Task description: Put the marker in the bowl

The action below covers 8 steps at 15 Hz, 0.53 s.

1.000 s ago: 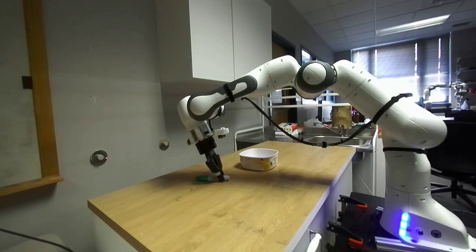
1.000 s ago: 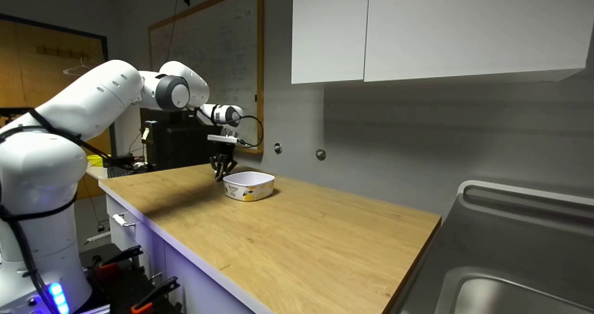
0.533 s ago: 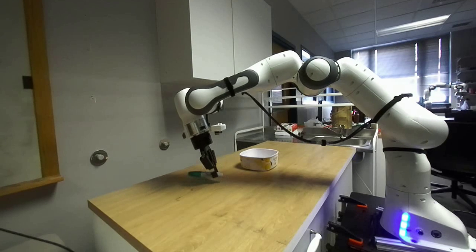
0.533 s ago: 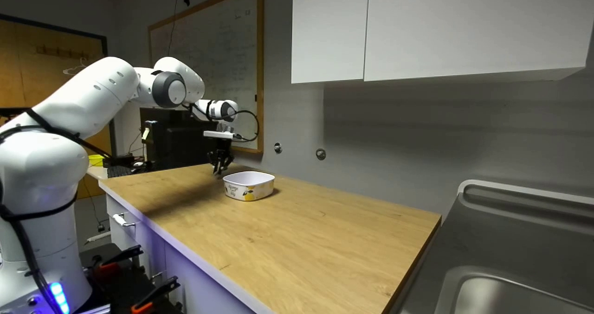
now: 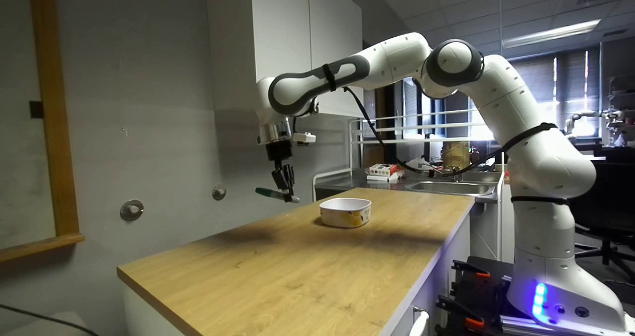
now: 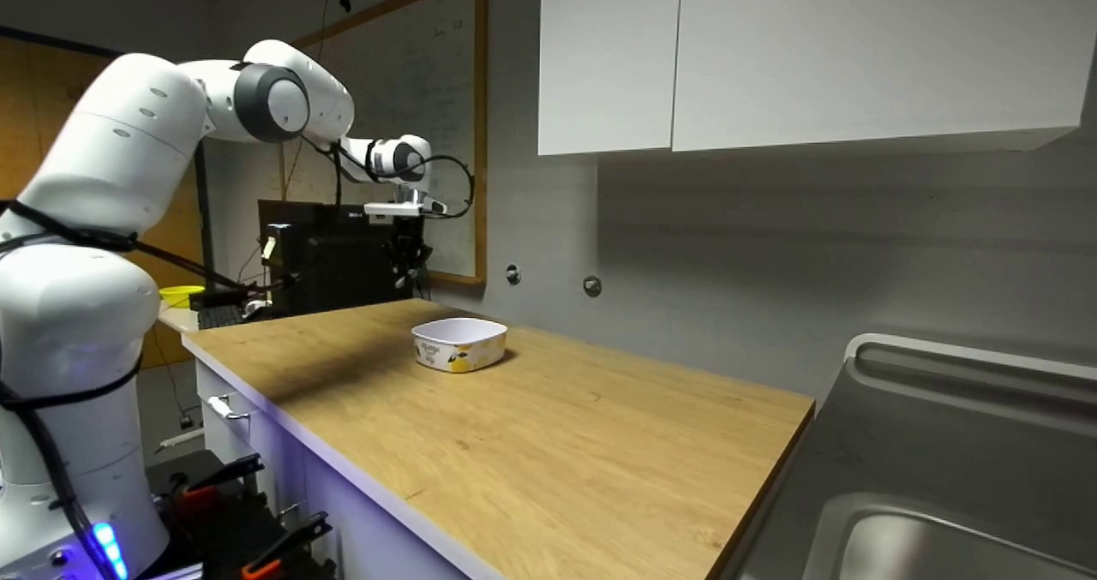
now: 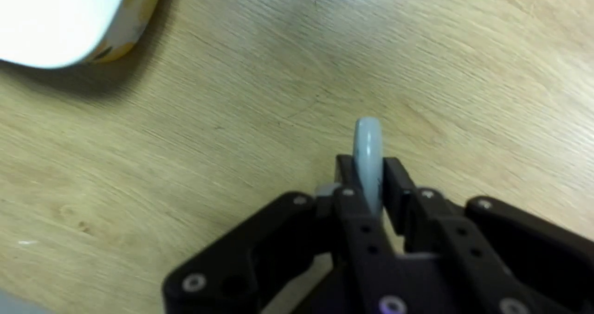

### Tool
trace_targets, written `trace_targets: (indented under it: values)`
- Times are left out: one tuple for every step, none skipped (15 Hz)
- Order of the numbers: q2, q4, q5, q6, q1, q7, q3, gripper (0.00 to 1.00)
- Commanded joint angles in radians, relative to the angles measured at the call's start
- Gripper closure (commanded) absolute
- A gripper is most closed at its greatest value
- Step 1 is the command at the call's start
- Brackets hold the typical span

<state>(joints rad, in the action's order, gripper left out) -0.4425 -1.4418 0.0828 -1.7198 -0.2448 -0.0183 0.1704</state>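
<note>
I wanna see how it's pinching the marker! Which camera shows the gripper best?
The wrist view: the gripper is close up, with fingers on both sides of the marker. In both exterior views the gripper looks small and dark; in an exterior view it partly blends into black equipment behind.

The white arm (image 5: 454, 59) has grey bands (image 5: 433, 68), black cable (image 5: 430, 173) and a black hand (image 7: 369, 177).

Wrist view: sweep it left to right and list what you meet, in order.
Bowl, cut off at the upper left → one black fingertip → marker, pale end showing → opposite black fingertip.
</note>
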Motion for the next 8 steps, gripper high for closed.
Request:
trace_targets:
  values:
    - [0.201,-0.237,-0.054,-0.085,0.058,0.025,-0.021,0.93]
    - [0.245,-0.286,-0.061,-0.1,0.074,0.023,-0.028,0.93]
    - [0.286,-0.336,-0.069,-0.116,0.093,0.019,-0.037,0.93]
    - [0.326,-0.384,-0.076,-0.128,0.109,0.017,-0.045,0.93]
    - [0.359,-0.425,-0.081,-0.14,0.125,0.015,-0.057,0.93]
    - [0.389,-0.464,-0.083,-0.151,0.14,0.015,-0.068,0.93]
    - [0.415,-0.5,-0.086,-0.158,0.155,0.016,-0.08,0.93]
    - [0.438,-0.534,-0.087,-0.167,0.168,0.015,-0.091,0.93]
